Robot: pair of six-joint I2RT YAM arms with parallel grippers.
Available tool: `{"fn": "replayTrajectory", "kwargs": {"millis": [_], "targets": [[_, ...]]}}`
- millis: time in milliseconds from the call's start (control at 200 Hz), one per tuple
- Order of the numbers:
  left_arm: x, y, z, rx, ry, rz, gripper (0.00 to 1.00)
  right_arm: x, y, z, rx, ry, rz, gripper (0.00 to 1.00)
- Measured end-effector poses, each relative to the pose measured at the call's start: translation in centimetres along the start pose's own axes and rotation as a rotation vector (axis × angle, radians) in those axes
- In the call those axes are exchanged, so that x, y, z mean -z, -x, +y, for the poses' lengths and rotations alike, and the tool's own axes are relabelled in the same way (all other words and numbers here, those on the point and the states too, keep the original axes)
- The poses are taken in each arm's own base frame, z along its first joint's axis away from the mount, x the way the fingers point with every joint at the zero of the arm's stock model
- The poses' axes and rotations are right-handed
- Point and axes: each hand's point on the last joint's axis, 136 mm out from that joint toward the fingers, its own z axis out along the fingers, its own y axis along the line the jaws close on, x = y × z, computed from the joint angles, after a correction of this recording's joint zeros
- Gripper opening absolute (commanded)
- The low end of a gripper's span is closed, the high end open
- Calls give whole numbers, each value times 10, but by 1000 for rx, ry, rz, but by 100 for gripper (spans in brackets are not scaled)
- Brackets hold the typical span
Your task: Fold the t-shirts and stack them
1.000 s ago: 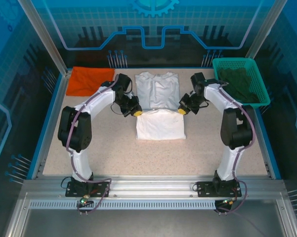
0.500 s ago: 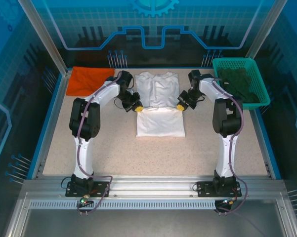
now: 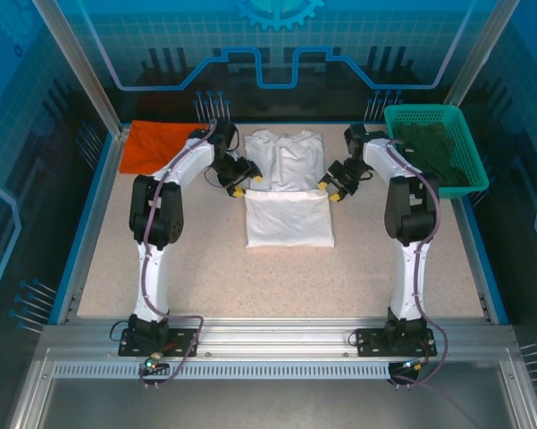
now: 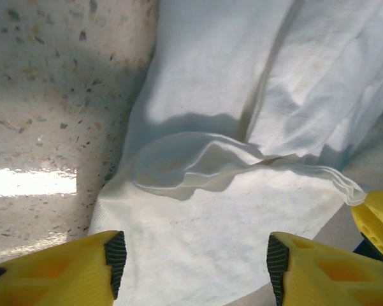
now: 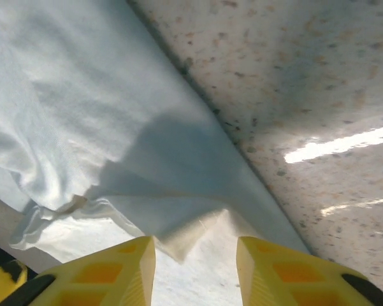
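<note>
The white t-shirt (image 3: 286, 219) lies flat at mid-table, its lower half folded up over its body, with collar and sleeves toward the back. My left gripper (image 3: 242, 186) hangs at the left end of the folded edge. In the left wrist view it (image 4: 191, 264) is open, its fingers wide apart over the white cloth (image 4: 242, 95). My right gripper (image 3: 329, 189) is at the right end. It (image 5: 194, 271) is open above a raised corner of the white cloth (image 5: 83, 95). The orange t-shirt (image 3: 156, 146) lies folded at the back left.
A green basket (image 3: 469, 152) holding dark green cloth stands at the back right. Blue rails edge the speckled table (image 3: 205, 277), with bare surface in front of the white shirt.
Both grippers have moved toward the back of the table, and the folded edge of the white shirt has shifted back with them.
</note>
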Motion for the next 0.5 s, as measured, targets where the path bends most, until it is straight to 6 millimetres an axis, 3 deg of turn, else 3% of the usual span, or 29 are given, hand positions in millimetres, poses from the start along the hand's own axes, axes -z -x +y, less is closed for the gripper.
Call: {"fn": "replayTrajectory", "kwargs": {"millis": [70, 160, 275, 350, 405, 500], "targets": [[9, -4, -3, -11, 4, -19, 59, 9, -13, -14, -6, -11, -18, 42], [25, -20, -9, -45, 1, -37, 44, 28, -35, -24, 16, 6, -63, 38], [32, -70, -26, -121, -22, -17, 36, 46, -72, -21, 102, 75, -127, 29], [19, -111, -35, -175, -41, 28, 35, 41, -96, -16, 159, 112, -131, 25], [1, -137, -35, -194, -39, 71, 34, 26, -110, -16, 188, 115, -111, 24], [-31, -162, -20, -194, -5, 128, 32, -4, -119, -28, 197, 79, -72, 23]]}}
